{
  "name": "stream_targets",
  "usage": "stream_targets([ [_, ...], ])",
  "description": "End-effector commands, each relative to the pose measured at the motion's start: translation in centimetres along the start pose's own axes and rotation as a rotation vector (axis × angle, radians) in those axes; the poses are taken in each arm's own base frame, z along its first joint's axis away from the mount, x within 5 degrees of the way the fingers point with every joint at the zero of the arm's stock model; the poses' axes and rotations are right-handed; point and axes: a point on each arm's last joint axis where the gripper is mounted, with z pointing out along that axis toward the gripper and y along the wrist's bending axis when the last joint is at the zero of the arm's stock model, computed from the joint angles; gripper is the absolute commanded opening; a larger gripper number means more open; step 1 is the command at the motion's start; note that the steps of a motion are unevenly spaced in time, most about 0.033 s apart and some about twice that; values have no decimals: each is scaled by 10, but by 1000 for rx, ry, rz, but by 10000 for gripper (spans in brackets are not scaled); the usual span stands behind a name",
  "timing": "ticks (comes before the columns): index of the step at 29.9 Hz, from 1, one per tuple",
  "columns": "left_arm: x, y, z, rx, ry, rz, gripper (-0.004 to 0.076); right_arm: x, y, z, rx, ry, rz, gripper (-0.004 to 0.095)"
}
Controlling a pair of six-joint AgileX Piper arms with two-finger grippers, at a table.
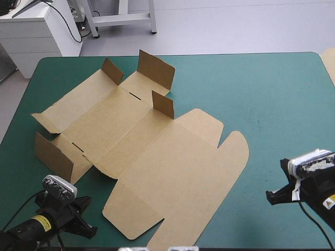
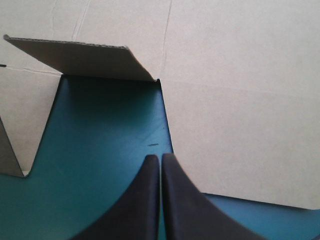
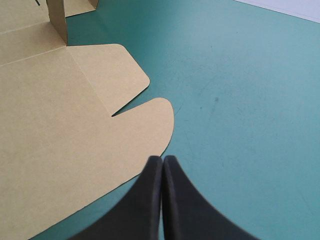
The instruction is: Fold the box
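High view is showing the brown box (image 1: pixel 157 151) lying opened out across the left and middle of the teal-green desk (image 1: pixel 277 94). It is mostly flat, with several small flaps (image 1: pixel 156 69) standing up at its far and left ends and the big lid panel (image 1: pixel 183 172) lying flat toward the near edge. Left tool (image 2: pixel 160 158) is waiting at the near-left corner, its black fingers pressed together and gripping nothing, pointing into a notch of bare cover beside the board's edge. Right tool (image 3: pixel 163 159) is sitting off to the right, likewise closed and empty, its tip just beside a rounded tab (image 3: pixel 150 120) of the lid. Folding is barely getting started, I'd say. Now here's what I'm worrying about: the sheet is looking light and the cover smooth, so a push from one side alone could be sending the whole board sliding or spinning instead of bending on a crease. And those upright flaps are looking springy, so a stray nudge could be knocking them flat before any wall is getting tucked.
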Motion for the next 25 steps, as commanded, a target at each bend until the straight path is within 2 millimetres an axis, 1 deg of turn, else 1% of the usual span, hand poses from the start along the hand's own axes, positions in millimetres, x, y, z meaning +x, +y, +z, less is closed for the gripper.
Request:
stream_targets([
  [1, -13, 0, -6, 5, -81, -14, -8, -31, -9, 12, 2, -51, 10, -21],
  [6, -13, 0, -6, 5, -81, -14, -8, -53, -19, 36, -28, 2, 14, -21],
  [11, -13, 0, -6, 5, -81, -14, -8, -80, -25, 60, -89, 9, 4, -21],
  [17, -13, 0, -6, 5, -81, -14, -8, -113, -31, 90, -193, 16, 41, -21],
  [25, -13, 0, -6, 5, -81, -14, -8, -144, -35, 133, -365, 41, 39, -19],
])
